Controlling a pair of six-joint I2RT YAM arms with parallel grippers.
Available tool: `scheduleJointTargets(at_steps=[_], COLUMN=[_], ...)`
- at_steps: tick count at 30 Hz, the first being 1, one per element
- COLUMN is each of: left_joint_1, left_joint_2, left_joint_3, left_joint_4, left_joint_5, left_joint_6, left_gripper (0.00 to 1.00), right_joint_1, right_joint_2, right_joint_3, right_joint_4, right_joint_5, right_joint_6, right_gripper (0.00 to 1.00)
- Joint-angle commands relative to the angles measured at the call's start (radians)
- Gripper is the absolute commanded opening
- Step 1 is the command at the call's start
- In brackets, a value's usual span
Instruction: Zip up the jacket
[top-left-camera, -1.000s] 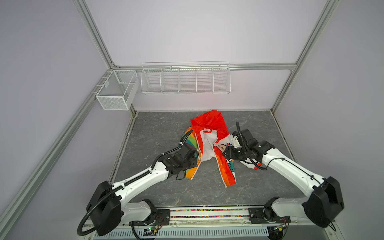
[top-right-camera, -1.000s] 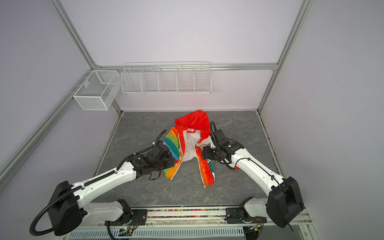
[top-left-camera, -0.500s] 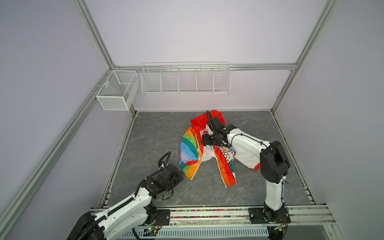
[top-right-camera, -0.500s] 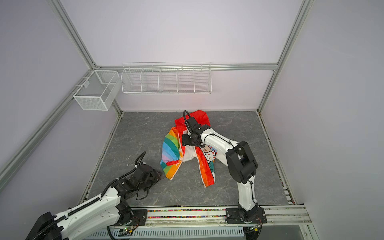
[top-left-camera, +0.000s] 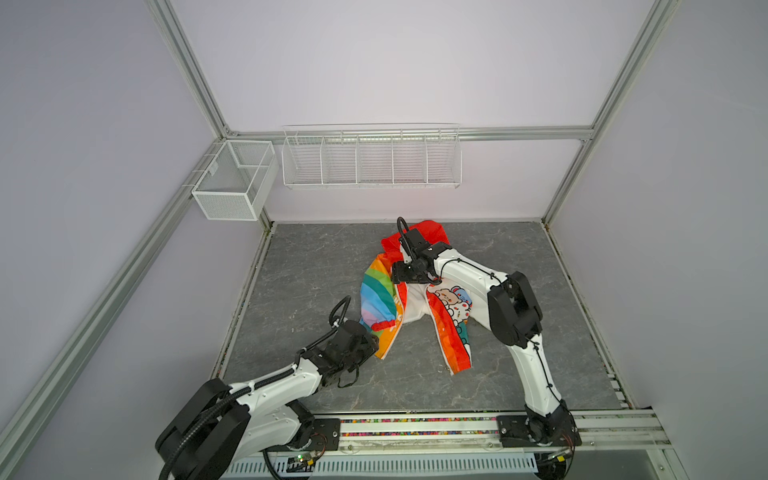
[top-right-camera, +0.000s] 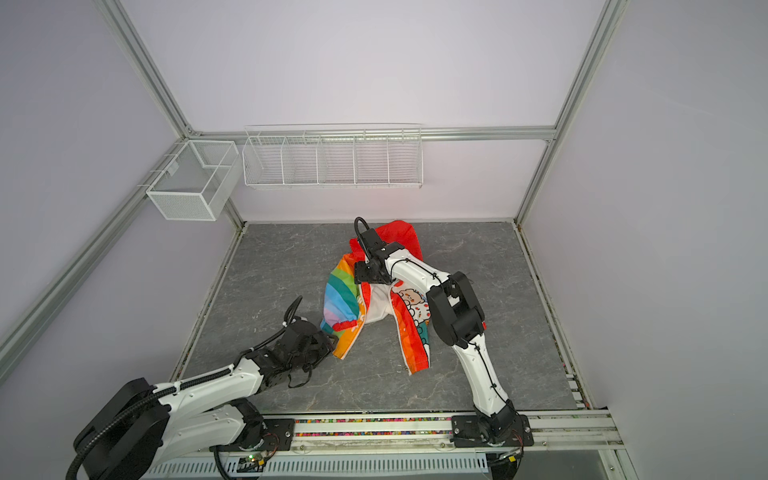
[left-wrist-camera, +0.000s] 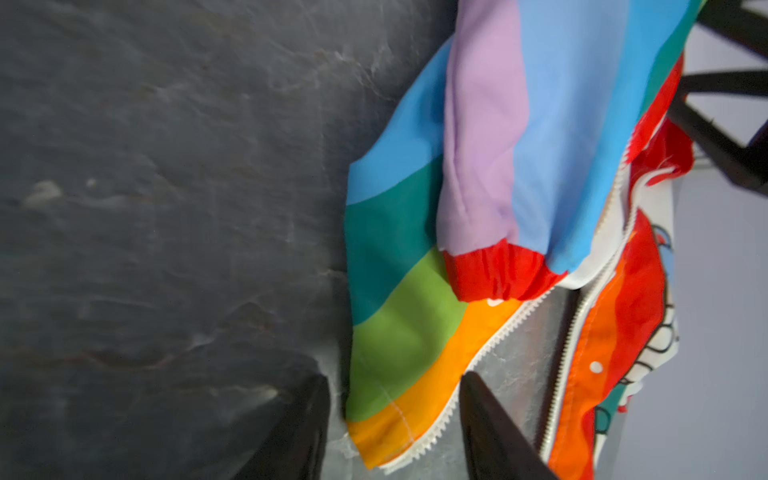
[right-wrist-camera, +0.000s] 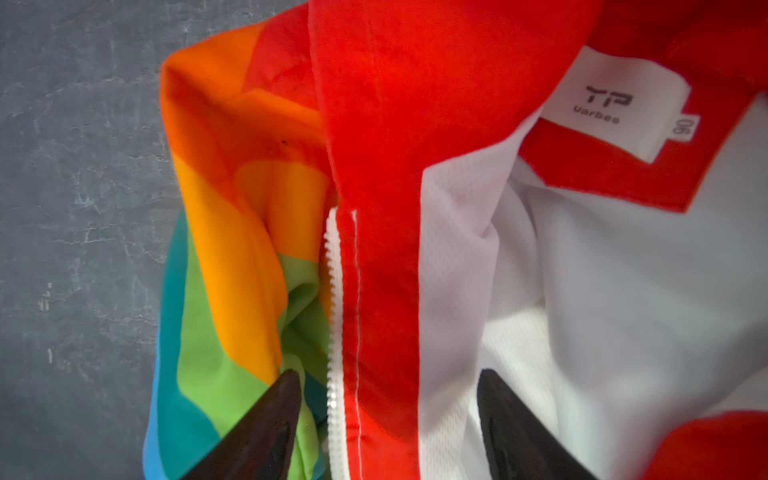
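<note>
The jacket (top-left-camera: 380, 299) (top-right-camera: 343, 295) lies unzipped on the grey mat, red hood (top-left-camera: 430, 232) at the back and the two front halves spread apart. My left gripper (top-left-camera: 372, 347) (top-right-camera: 328, 345) (left-wrist-camera: 392, 382) is open. Its fingers stand either side of the rainbow half's lower corner, where the white zipper teeth (left-wrist-camera: 490, 345) end. A red cuff (left-wrist-camera: 498, 270) rests on that half. My right gripper (top-left-camera: 401, 276) (top-right-camera: 363, 274) (right-wrist-camera: 388, 374) is open at the collar. It straddles the zipper edge (right-wrist-camera: 332, 291) and the red facing, without pinching them.
A white mesh box (top-left-camera: 232, 183) hangs on the left wall and a long wire rack (top-left-camera: 372, 158) on the back wall. Metal frame posts stand at the mat's corners. The arms' base rail (top-left-camera: 415, 428) runs along the front edge.
The left gripper drew back to the front left, then came forward to the rainbow half's lower corner. The right gripper swung from the white half up to the collar and stays there.
</note>
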Motion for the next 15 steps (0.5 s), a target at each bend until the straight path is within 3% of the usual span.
scheduleJointTargets(at_steps=[1, 7, 15], left_joint_1=[0.006, 0.009, 0.012], left_joint_2=[0.064, 0.088, -0.046], left_joint_3=[0.019, 0.045, 0.060], left_joint_4=[0.020, 0.005, -0.099], left_joint_5=[0.027, 0.050, 0.001], left_joint_6=[0.001, 0.006, 0.040], left_gripper=[0.29, 0.01, 0.00], right_joint_1=[0.009, 0.011, -0.019], right_joint_2=[0.043, 0.117, 0.091], right_joint_3=[0.059, 0.164, 0.119], right_joint_4=[-0.048, -0.118, -0.125], right_joint_5=[0.005, 0.043, 0.077], right_joint_6=[-0.001, -0.008, -0.019], right_gripper=[0.71, 0.71, 0.65])
